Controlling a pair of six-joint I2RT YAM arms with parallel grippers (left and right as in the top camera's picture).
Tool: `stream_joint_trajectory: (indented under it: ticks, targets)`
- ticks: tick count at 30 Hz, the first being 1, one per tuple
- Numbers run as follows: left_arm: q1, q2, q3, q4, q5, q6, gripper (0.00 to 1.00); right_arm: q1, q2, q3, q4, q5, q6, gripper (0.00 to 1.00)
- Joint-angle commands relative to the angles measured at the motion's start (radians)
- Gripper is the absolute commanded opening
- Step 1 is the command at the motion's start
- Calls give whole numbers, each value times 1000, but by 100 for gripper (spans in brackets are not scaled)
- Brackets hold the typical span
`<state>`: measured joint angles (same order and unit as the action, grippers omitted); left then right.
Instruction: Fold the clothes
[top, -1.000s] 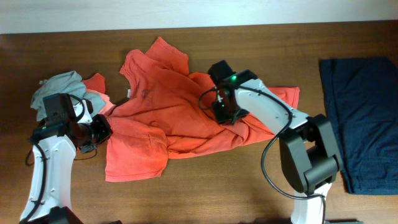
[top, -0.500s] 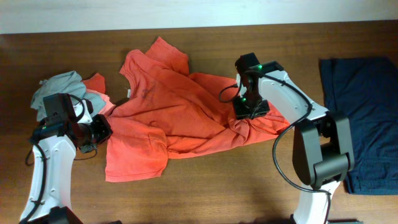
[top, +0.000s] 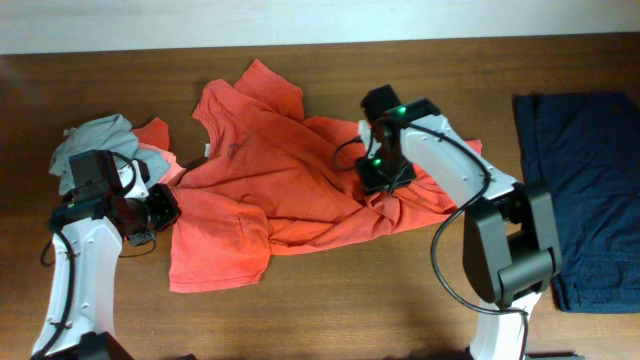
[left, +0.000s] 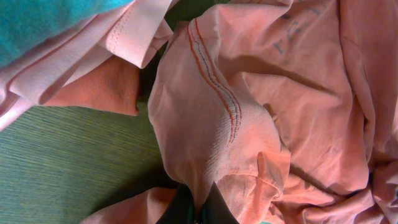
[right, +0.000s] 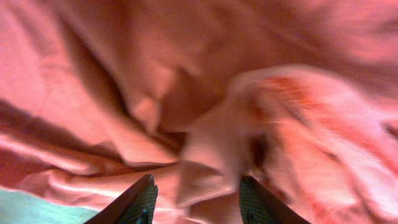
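Overhead looks straight down; wrist cameras at nine and two o'clock sit close on the crumpled orange-red cotton T-shirt (top: 262, 182), which all three views share.

An orange-red T-shirt (top: 250, 195) is lying crumpled, spreading across the middle of the desk (top: 330, 310). A grey garment (top: 95, 135) is bunching at its left; a navy garment (top: 580, 170) is lying flat, far right.

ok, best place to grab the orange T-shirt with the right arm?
Probably the far sleeve of the T-shirt: it lies spread out, its hem on bare table. Come top-down from the far side, fingers straddling the hem.
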<state>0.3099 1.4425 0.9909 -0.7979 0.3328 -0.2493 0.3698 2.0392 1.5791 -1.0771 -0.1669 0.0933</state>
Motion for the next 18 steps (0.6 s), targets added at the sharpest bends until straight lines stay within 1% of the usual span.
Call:
stream_joint_trajectory:
  ticks: [1, 3, 6, 9, 13, 18]
  targets:
    - [-2, -9, -5, 0, -7, 20, 1, 57, -39, 18, 17, -5, -11, 49]
    - [-2, -9, -5, 0, -7, 20, 1, 78, -38, 16, 42, 11, -10, 49]
    - [-2, -9, -5, 0, -7, 20, 1, 82, -37, 16, 35, 31, 4, 48]
    - [-2, -9, -5, 0, -7, 20, 1, 73, -40, 16, -26, 129, 88, 48]
    - [-2, -9, -5, 1, -7, 20, 1, 61, -42, 16, -69, 131, 87, 48]
    - [-2, -9, -5, 1, -8, 20, 1, 60, -47, 17, -79, 132, 88, 48]
